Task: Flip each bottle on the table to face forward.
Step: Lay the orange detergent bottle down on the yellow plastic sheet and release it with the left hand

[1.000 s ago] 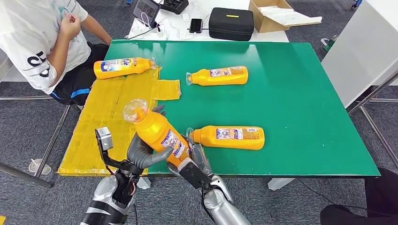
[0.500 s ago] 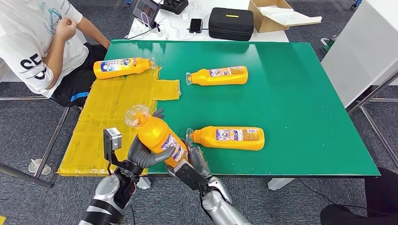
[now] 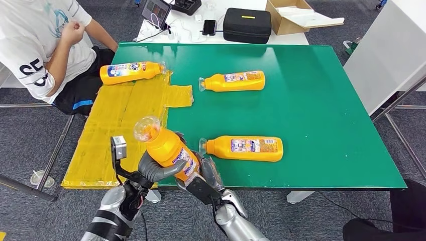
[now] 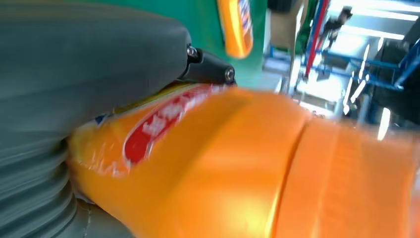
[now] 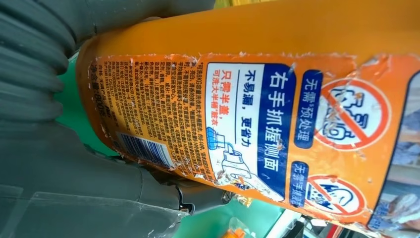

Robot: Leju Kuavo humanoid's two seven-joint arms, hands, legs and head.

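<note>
Both hands grip one bottle [image 3: 170, 148] at the table's near edge. The left hand [image 3: 153, 168] wraps the lower body from the left, thumb across the front; the right hand [image 3: 203, 176] clasps the base end from the right, fingers closed against it. The bottle's long axis is tilted, clear cap [image 3: 146, 128] raised and leaning up-left, base down toward the right hand. In the right wrist view the back label [image 5: 237, 129], with fine print and barcode, faces that hand; in the left wrist view a red-printed face [image 4: 163, 124] lies under the left thumb. Judgement: the coming move is a handover: the right hand lets go; the left hand sits nearer the middle and carries the bottle away. Three other bottles lie flat on the green table [image 3: 321, 100]: one just right of the hands [image 3: 243, 147], one farther back [image 3: 233, 81], one on the yellow sheet [image 3: 120, 120] at far left [image 3: 130, 72]. A person [image 3: 45, 45] sits beyond that corner.
</note>
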